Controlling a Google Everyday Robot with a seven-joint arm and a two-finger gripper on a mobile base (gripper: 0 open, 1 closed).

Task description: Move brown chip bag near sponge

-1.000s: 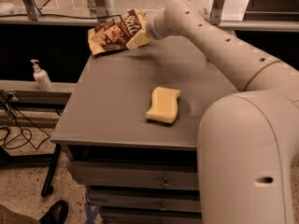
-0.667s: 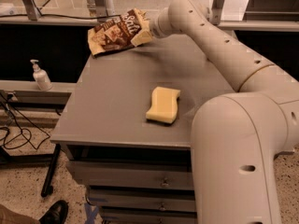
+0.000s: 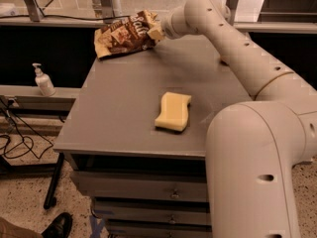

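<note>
The brown chip bag (image 3: 126, 33) lies crinkled at the far left corner of the grey table (image 3: 119, 108), with its right end raised. My gripper (image 3: 155, 32) is at the bag's right edge, closing on that end. The arm reaches in from the right across the back of the table. The pale yellow sponge (image 3: 173, 111) lies flat near the table's middle front, well apart from the bag and closer to me.
The table tops a drawer cabinet (image 3: 148, 192). A soap dispenser bottle (image 3: 43, 81) stands on a low ledge to the left. Cables (image 3: 15, 143) trail on the floor at left. My own arm's large lower link (image 3: 257, 172) fills the right foreground.
The gripper has shifted a little at the bag's right end. The sponge has not moved.
</note>
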